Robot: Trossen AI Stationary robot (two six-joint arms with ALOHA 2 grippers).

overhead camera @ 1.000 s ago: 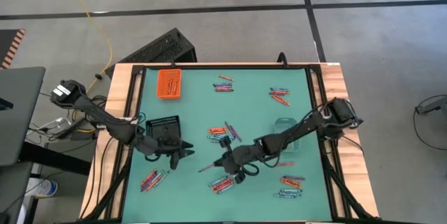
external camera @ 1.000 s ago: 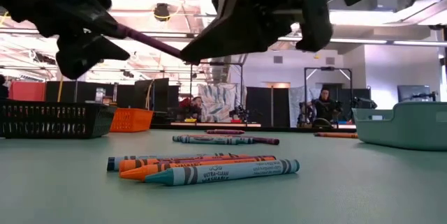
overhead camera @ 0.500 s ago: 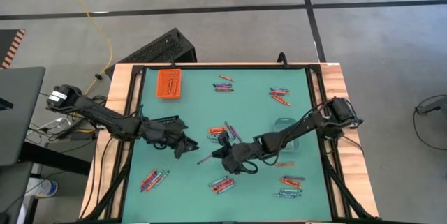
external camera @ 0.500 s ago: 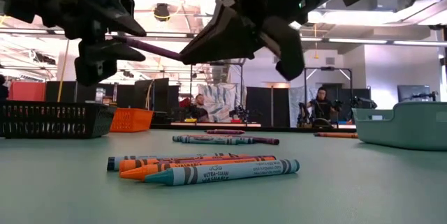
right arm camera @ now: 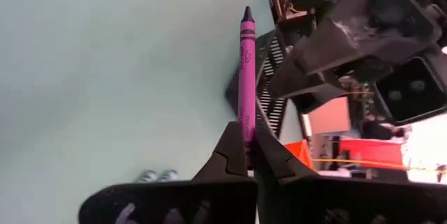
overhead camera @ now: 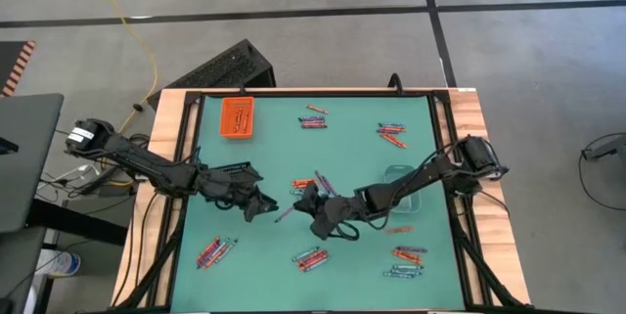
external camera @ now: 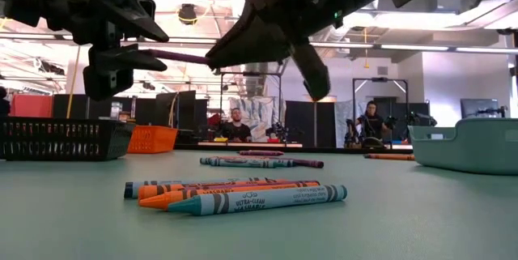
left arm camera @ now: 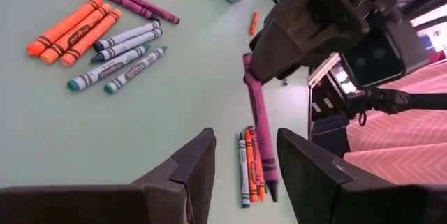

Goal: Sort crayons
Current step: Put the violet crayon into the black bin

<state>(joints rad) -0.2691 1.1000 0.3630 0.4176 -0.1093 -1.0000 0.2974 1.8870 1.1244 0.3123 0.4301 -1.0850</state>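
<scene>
Purple, and lifted clear of the green table (overhead camera: 274,157), a crayon (right arm camera: 246,77) sits pinched by its blunt end in the right gripper (overhead camera: 305,205), its point aimed across at the left gripper (overhead camera: 264,203). That left gripper hangs close by with its fingers (left arm camera: 199,165) partly open and nothing between them; the crayon's tip lies just short of the gap (seen from the left wrist, the stick runs straight toward it). Both grippers meet near the middle of the table. Other crayons (external camera: 235,195) lie in small mixed heaps of orange, blue and teal on the surface. A black mesh tray (overhead camera: 228,174) sits by the left arm, an orange tray (overhead camera: 237,116) at the far left corner, and a pale clear tray (overhead camera: 401,179) under the right arm.
</scene>
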